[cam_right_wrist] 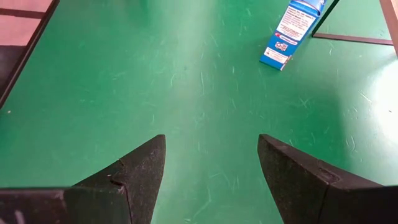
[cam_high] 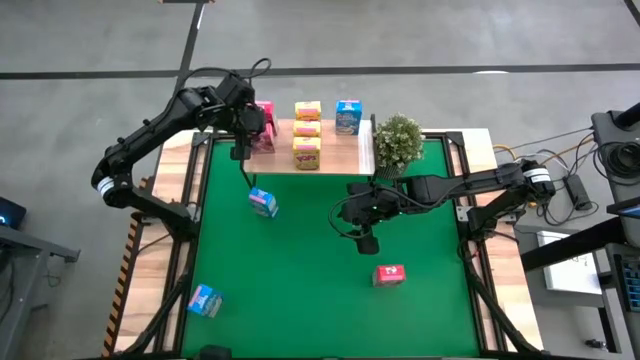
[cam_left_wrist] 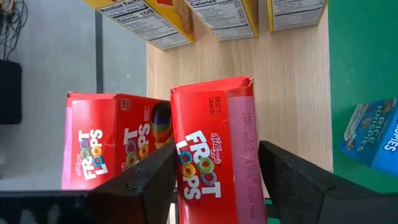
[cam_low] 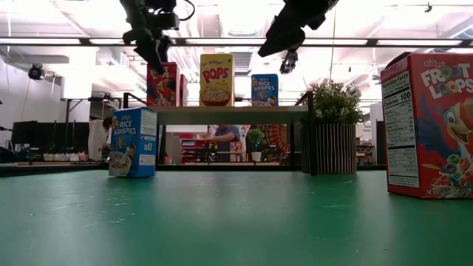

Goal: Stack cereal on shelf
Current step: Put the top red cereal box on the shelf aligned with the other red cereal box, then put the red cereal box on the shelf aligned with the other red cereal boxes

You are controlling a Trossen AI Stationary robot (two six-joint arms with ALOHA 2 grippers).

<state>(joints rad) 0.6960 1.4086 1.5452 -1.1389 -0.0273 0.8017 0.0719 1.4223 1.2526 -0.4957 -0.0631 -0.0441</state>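
A green tabletop [cam_high: 300, 290] fills the middle of a wooden work table, with grey floor around it and, seen level across the table, a bright room with ceiling lights beyond. Along the far edge stands the shelf [cam_high: 335, 155], a low light-wood board on thin black legs. The left arm reaches from the left side to the shelf's left end, and the right arm stretches in from the right over the table's centre. A small potted plant [cam_high: 398, 143] stands at the shelf's right end. On the shelf, yellow Corn Pops boxes [cam_high: 307, 134] sit in a column in the middle, a blue box [cam_high: 348, 117] stands to their right, and two red Froot Loops boxes [cam_left_wrist: 112, 149] are at the left end. The left gripper [cam_left_wrist: 214, 180] straddles the nearer Froot Loops box [cam_left_wrist: 214, 149], which stands on the board; its fingers [cam_left_wrist: 146, 180] lie just beside the box's two sides, but whether they press it or have let go cannot be told. The right gripper [cam_right_wrist: 211, 162] hangs above bare green surface with its fingers spread apart and nothing between them. Loose on the tabletop are a blue Rice Krispies box [cam_high: 263, 202] near the shelf's left half, another blue box [cam_high: 204, 300] at the near left corner, and a third red Froot Loops box [cam_high: 389, 274] right of centre.
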